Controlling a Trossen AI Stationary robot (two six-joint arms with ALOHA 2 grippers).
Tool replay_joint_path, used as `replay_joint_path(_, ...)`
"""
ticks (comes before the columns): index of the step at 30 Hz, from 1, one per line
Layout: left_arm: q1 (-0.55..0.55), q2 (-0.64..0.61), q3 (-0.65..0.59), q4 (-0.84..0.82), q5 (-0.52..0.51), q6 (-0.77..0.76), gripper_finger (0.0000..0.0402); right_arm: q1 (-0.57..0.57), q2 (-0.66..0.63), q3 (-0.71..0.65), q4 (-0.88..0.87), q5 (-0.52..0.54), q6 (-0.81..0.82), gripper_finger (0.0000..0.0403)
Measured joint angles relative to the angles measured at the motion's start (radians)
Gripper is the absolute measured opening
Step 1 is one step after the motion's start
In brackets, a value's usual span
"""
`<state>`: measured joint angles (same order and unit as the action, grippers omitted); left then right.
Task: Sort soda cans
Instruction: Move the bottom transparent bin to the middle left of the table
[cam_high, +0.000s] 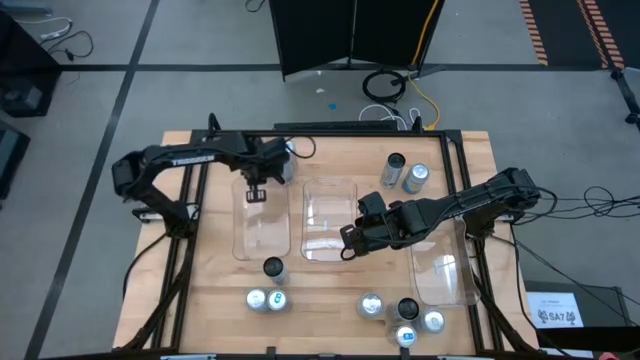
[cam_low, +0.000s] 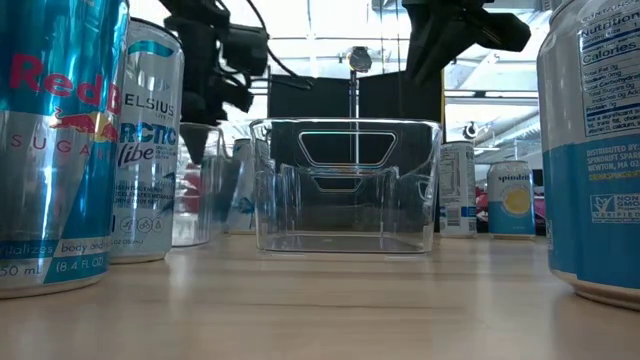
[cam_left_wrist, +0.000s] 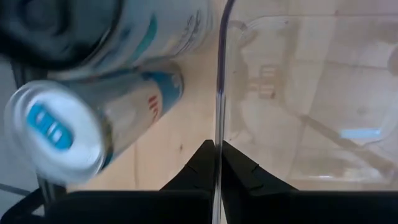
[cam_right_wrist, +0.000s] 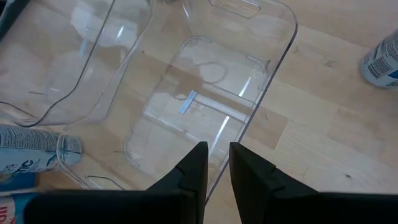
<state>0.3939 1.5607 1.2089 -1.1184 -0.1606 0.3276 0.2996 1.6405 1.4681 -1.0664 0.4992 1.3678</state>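
Cans sit in groups on the table: two at upper right, three at lower left, four at lower right. Three clear trays lie mid-frame in the high view: left tray, middle tray, right tray. Left gripper pinches the left tray's far rim, fingers closed on the wall. Right gripper hovers above the middle tray's right wall, fingers slightly open.

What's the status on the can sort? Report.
Left tool shut on left tray's far rim. Right tool hovering above middle tray's wall. Trays empty; cans still outside.
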Motion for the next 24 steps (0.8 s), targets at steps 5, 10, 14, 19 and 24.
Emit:
replay_joint_path(5,0.0,0.041,0.004,0.018,0.032,0.023,0.0012,0.0,0.0,0.0,0.0,0.0,0.0,0.0059)
replay_joint_path(10,0.0,0.05,0.004,0.055,0.033,0.03,0.0019,0.0,0.0,0.0,0.0,0.0,0.0,0.0059)
replay_joint_path(14,-0.001,0.05,0.004,0.083,0.039,0.056,0.0034,0.0,0.0,0.0,0.0,0.0,0.0,0.0059)
replay_joint_path(19,0.0,0.05,0.004,0.085,0.053,0.049,0.0037,0.0,0.0,0.0,0.0,0.0,0.0,0.0059)
replay_joint_path(24,0.0,0.05,0.004,0.086,0.056,0.047,0.0039,0.0,0.0,0.0,0.0,0.0,0.0,0.0059)
